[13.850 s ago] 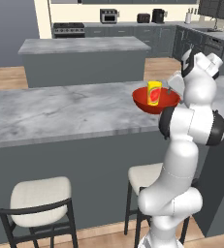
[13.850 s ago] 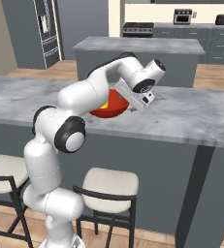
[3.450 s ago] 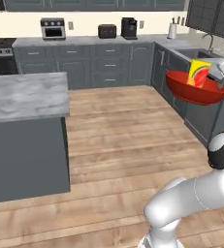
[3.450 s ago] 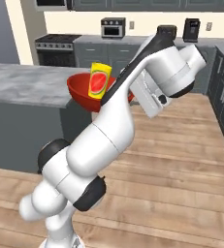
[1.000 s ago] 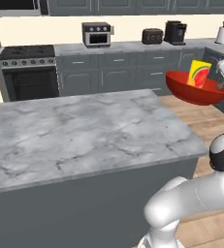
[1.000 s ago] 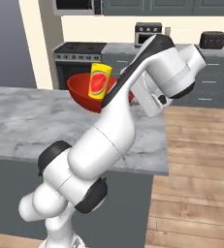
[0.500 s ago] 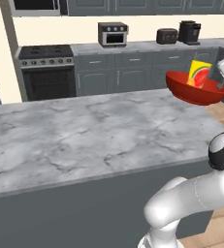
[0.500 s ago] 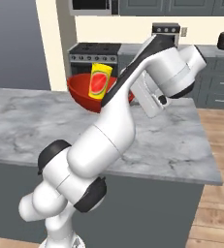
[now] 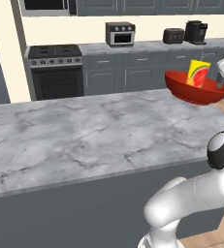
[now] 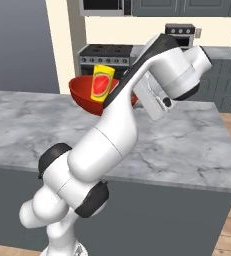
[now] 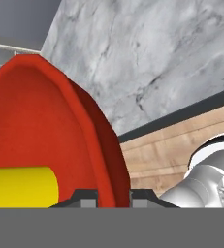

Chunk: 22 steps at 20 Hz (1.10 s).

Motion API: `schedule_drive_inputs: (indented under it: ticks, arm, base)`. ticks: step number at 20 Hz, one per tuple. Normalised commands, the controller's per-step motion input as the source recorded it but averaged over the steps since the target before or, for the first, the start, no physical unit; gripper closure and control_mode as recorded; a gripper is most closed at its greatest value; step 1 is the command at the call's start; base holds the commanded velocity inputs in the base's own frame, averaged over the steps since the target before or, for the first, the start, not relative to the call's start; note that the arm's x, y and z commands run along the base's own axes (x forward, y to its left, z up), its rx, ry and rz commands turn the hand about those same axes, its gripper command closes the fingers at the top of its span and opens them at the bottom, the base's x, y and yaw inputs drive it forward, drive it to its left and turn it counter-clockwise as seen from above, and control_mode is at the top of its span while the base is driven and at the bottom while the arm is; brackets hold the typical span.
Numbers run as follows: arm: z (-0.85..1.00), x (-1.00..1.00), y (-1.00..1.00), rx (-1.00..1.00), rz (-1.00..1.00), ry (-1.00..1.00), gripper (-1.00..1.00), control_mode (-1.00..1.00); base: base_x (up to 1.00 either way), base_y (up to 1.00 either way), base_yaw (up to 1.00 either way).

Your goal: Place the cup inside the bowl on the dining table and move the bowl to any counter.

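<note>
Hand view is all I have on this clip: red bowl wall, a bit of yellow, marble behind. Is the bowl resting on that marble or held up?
Observer: Held up. In the left base view the bowl hangs in the air above the far right corner of the counter, not touching it.
Operator: Is the yellow thing the cup, and is it upright?
Observer: Yes, the cup stands tilted inside the bowl, red mark facing the right base camera.
Operator: How is the bowl gripped?
Observer: By its rim: the fingers sit on either side of the bowl's wall, shut on it.
</note>
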Motion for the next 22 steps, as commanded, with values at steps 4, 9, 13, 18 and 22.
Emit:
schedule_drive_inputs:
  ticks: [4, 9, 13, 18, 22]
  arm:
    - [0.0, 0.0, 0.0, 0.0, 0.0, 0.0, 1.0, 1.0]
    - [0.0, 0.0, 0.0, 0.0, 0.0, 0.0, 1.0, 1.0]
    - [-0.04, 0.0, 0.01, 0.0, 0.0, 0.0, 1.0, -1.0]
    - [-0.16, 0.0, 0.24, 0.0, 0.0, 0.0, 1.0, -1.0]
    - [-0.19, 0.0, 0.39, 0.0, 0.0, 0.0, 1.0, -1.0]
  base:
    - [0.0, 0.0, 0.0]
    - [0.0, 0.0, 0.0]
    - [0.0, 0.0, 0.0]
    - [0.0, 0.0, 0.0]
    - [0.0, 0.0, 0.0]
